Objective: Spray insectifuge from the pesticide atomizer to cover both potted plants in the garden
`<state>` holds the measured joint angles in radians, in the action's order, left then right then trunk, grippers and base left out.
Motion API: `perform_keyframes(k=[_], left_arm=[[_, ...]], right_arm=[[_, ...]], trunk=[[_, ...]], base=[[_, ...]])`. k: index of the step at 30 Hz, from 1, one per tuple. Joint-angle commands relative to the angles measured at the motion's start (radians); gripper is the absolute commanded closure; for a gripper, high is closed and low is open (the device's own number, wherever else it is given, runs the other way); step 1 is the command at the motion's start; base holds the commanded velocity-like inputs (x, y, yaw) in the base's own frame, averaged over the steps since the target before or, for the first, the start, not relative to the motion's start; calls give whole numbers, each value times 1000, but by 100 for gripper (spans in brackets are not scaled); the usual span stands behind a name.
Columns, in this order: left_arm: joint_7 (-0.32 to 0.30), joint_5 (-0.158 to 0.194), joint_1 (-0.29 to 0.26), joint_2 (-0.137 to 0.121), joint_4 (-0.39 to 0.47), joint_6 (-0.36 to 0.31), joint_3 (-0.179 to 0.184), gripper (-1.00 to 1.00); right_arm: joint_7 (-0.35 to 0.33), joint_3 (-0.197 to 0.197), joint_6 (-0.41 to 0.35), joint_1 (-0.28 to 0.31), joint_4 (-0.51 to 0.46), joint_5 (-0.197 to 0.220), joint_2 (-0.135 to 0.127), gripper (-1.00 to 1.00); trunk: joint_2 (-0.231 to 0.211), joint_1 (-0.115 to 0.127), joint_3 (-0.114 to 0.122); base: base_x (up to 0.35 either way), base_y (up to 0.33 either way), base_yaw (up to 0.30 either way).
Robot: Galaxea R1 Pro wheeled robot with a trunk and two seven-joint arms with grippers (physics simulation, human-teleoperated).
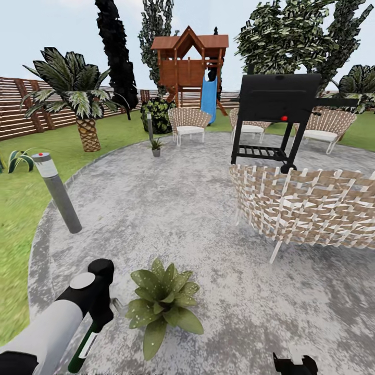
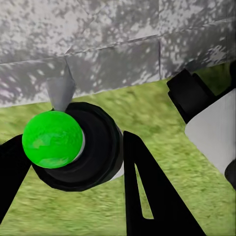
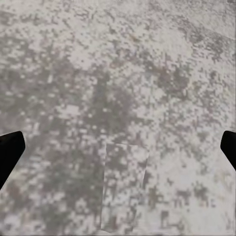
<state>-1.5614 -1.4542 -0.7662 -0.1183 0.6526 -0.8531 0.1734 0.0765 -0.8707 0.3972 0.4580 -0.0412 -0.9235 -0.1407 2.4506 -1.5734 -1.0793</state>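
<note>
The left claw (image 1: 96, 325) pinches the atomizer (image 2: 73, 147), its nozzle toward the near potted plant (image 1: 162, 302) just beside it on the patio (image 1: 208, 219); the right claw (image 1: 294, 363) hangs spread, farther off.

Open grey patio (image 1: 172, 208) stretches ahead, free for an arm to pass. On the near right a woven chair (image 1: 312, 208) blocks the way, a black grill (image 1: 276, 112) behind it. A bollard lamp (image 1: 57, 192) stands left; a potted plant (image 1: 161, 304) sits close in front
</note>
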Motion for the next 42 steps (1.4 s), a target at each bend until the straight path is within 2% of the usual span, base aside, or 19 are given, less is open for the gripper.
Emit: perform_keyframes(k=[1,7,12,23,34,40,42], left_arm=[[-9,-5,0,0,1,-10,5,100],[-9,-10,2,4,-1,-12,4,100],[-9,-12,2,6,3,-13,3,100],[-9,-14,1,3,12,-20,1,100],[-9,-14,1,2,10,-20,-2,100],[-9,-14,1,0,10,-20,-5,100],[-9,-14,1,-7,5,-20,-5,100]], right_arm=[[6,-5,3,1,2,-11,0,-100],[6,-5,3,1,3,-11,0,-100],[6,-5,3,1,3,-11,0,-100],[6,-7,3,1,3,-9,10,-100],[6,-7,3,1,3,-9,10,-100],[6,-7,3,1,3,-10,11,-100],[5,-7,3,1,3,-11,10,-100]], trunk=[[0,0,-1],[0,0,-1],[0,0,-1],[0,0,-1],[0,0,-2],[0,0,-8],[0,0,-8]], base=[[0,0,237],[0,-14,269],[0,-223,277],[0,-271,22],[0,-272,215],[0,-271,30],[0,-205,0]])
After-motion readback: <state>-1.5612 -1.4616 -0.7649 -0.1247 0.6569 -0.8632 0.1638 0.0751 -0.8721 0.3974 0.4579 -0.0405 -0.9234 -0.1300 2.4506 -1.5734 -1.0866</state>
